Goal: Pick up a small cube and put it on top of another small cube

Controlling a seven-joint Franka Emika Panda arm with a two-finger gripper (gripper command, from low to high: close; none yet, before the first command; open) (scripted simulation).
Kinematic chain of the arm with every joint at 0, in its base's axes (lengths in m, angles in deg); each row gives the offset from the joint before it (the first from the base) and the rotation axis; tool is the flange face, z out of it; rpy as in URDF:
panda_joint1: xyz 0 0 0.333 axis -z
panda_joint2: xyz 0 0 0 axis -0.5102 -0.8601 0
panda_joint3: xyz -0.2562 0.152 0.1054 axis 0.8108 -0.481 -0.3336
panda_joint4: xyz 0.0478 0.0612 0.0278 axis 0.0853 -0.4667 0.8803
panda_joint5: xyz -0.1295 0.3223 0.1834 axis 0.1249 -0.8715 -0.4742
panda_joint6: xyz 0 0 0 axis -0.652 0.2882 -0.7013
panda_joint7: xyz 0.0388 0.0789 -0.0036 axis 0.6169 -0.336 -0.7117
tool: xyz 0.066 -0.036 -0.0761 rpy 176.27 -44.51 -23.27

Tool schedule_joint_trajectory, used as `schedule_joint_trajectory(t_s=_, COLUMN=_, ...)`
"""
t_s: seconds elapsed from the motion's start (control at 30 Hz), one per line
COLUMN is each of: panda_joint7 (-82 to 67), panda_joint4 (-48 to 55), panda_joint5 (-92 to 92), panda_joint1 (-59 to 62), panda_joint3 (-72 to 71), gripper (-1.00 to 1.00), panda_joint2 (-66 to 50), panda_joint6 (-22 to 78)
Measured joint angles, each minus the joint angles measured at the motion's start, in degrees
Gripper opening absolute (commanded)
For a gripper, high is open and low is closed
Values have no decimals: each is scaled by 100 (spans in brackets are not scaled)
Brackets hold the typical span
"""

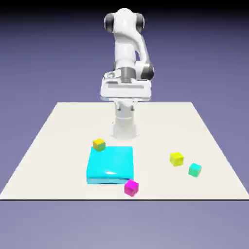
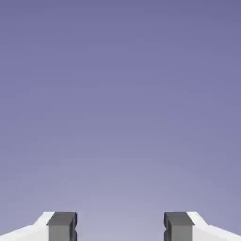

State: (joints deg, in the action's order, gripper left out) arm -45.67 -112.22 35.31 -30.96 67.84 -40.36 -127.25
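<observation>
Four small cubes lie on the white table [image 1: 58,146]: an orange-yellow cube [image 1: 99,144] at the far corner of a cyan block, a magenta cube [image 1: 131,187] at that block's near corner, and a yellow cube [image 1: 176,158] beside a teal cube [image 1: 195,169] on the exterior view's right. My gripper [image 1: 125,91] hangs high above the table's far side, well away from every cube. In the hand view my gripper [image 2: 120,228] is open, its grey fingertips [image 2: 62,226] wide apart with only the blue-violet backdrop between them.
A large flat cyan block [image 1: 111,164] lies left of the table's middle, near the front edge. The robot's base [image 1: 125,125] stands just behind it.
</observation>
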Motion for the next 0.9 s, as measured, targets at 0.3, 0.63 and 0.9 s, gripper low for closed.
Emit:
schedule_joint_trajectory(t_s=0.3, panda_joint7=1089, panda_joint4=1129, panda_joint5=-632, panda_joint1=303, panda_joint3=-892, gripper=0, panda_joint2=-1869, panda_joint6=1327)
schedule_joint_trajectory(t_s=0.63, panda_joint7=2300, panda_joint4=2383, panda_joint5=-1334, panda_joint1=639, panda_joint3=-1883, gripper=0, panda_joint2=-3945, panda_joint6=2801)
schedule_joint_trajectory(t_s=0.9, panda_joint7=3268, panda_joint4=3387, panda_joint5=-1895, panda_joint1=908, panda_joint3=-2675, gripper=0, panda_joint2=-5606, panda_joint6=3980)
